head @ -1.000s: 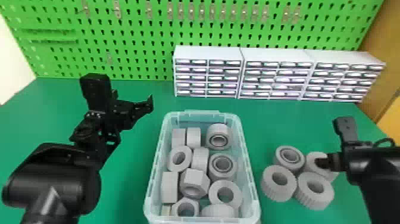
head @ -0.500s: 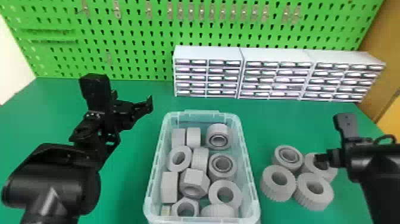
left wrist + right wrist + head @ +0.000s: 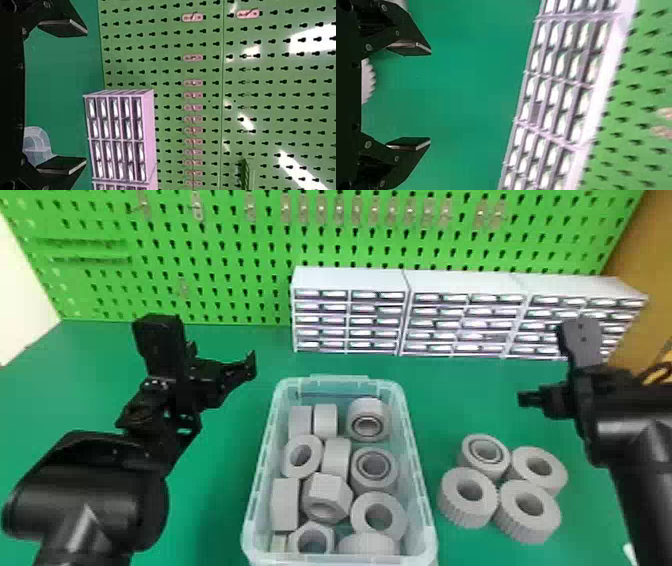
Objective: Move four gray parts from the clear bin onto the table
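Drawer cabinets [image 3: 347,282] and a green pegboard [image 3: 225,285] back the table [image 3: 220,500], where the clear bin [image 3: 424,510], holding gray parts [image 3: 360,510], separates the spread left gripper [image 3: 220,357] from four more gray parts [image 3: 520,520] near the right gripper [image 3: 537,399], likewise spread.

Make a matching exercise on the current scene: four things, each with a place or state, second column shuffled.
1. Clear bin
2. Four-part cluster
3. Left gripper
4. Pegboard

A. Green, behind the drawer cabinets
B. On the table, to the bin's right
C. Open, to the bin's left
D. See-through, holding more gray parts

Pairs: 1-D, 2-B, 3-C, 4-A
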Available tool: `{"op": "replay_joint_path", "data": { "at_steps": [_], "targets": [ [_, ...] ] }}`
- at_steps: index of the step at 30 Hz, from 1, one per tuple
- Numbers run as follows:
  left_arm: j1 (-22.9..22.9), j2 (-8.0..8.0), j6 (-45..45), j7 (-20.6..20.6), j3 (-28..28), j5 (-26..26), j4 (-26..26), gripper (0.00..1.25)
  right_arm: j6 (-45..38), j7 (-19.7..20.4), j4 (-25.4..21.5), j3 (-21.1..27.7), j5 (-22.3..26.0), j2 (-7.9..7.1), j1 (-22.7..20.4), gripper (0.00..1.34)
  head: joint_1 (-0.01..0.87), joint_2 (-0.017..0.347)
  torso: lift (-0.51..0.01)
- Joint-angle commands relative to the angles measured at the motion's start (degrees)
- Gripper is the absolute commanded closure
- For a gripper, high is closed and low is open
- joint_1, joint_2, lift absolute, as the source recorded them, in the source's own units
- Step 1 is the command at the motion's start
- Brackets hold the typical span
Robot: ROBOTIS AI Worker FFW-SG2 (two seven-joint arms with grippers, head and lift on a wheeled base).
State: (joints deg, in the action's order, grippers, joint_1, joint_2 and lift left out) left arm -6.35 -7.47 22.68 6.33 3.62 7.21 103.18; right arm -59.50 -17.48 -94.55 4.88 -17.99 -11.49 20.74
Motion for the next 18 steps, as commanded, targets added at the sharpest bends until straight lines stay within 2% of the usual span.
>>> {"op": "replay_joint_path", "data": {
  "at_steps": [1,7,12,18],
  "targets": [
    [-0.06,0.0,0.0,0.0,-0.02,0.0,0.0,0.14,0.0,0.52,-6.35,-1.02,3.66,0.15,-2.1,0.46,0.686,0.026,-0.05],
    [0.03,0.0,-0.09,0.09,-0.55,-0.09,0.0,0.14,3.34,1.48,-11.01,-0.93,7.7,1.47,-5.09,0.46,0.686,0.026,-0.05],
    [-0.5,0.0,-0.09,0.35,-1.25,-0.09,0.09,0.14,10.98,1.66,-11.62,0.56,11.22,2.87,-7.03,0.46,0.686,0.026,-0.05],
    [-2.61,0.17,-0.7,1.41,-1.42,-1.05,0.09,0.14,18.72,1.66,-11.62,3.55,16.23,3.49,-9.14,0.46,0.686,0.026,-0.05]
  ]
}}
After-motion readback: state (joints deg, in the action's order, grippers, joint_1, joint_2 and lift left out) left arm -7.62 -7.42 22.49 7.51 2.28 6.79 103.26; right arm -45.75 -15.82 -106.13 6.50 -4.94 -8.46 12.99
